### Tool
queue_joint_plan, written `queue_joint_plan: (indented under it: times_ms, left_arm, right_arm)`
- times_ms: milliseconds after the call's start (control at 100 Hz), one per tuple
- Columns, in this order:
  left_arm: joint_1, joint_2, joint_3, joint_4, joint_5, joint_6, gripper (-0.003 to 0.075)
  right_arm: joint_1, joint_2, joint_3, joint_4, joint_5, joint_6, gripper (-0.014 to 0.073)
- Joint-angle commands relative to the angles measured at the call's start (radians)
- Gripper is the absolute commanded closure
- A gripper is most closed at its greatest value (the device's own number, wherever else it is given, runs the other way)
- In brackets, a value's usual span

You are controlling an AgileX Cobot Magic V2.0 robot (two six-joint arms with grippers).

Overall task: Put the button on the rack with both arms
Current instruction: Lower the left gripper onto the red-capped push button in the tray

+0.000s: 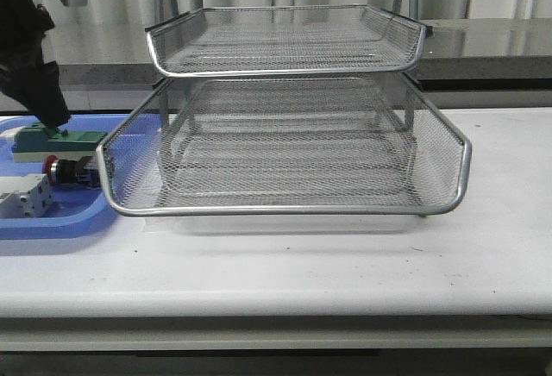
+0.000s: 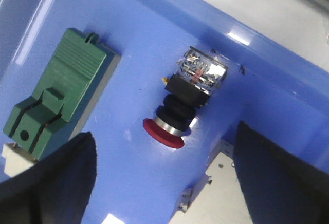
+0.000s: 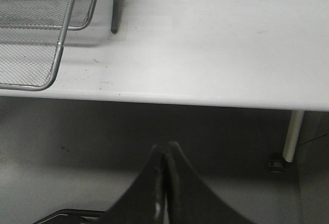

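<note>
The button [image 1: 65,170] lies on its side in the flat blue tray [image 1: 52,221] at the table's left, red cap to the left. In the left wrist view the button [image 2: 181,105] shows its red cap, black body and clear rear block. My left gripper [image 2: 164,183] is open and empty, hovering above the tray with the button just ahead of its fingers [image 2: 49,183]. In the front view the left gripper [image 1: 52,124] hangs over the green block. The silver wire rack [image 1: 285,134] stands mid-table. My right gripper [image 3: 165,149] is shut and empty, off the table's front edge.
A green block [image 2: 56,95] lies beside the button in the blue tray, and a white block [image 2: 216,193] lies by the right finger. The rack's lower tray [image 3: 41,34] is pulled forward, its corner in the right wrist view. A table leg [image 3: 292,134] stands below.
</note>
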Motion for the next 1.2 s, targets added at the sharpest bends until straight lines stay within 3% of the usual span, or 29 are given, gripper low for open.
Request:
queue_joint_plan:
  times_ms: [0,340,1190]
  left_arm:
    - [-0.003,-0.036,-0.031,-0.028,-0.054,0.061,0.0185]
    - [-0.003,0.019,-0.031,-0.128,-0.076,0.19,0.0185]
    - [-0.003,0.146,-0.048,-0.133,-0.128,0.192,0.0185]
  right_arm:
    - [-0.002,0.003,-0.034,-0.012,-0.05,0.002,0.0664]
    - [-0.002,0.003,-0.034,-0.012,-0.05,0.002,0.0664]
    - [-0.002,0.003,-0.034,-0.012,-0.05,0.002,0.0664]
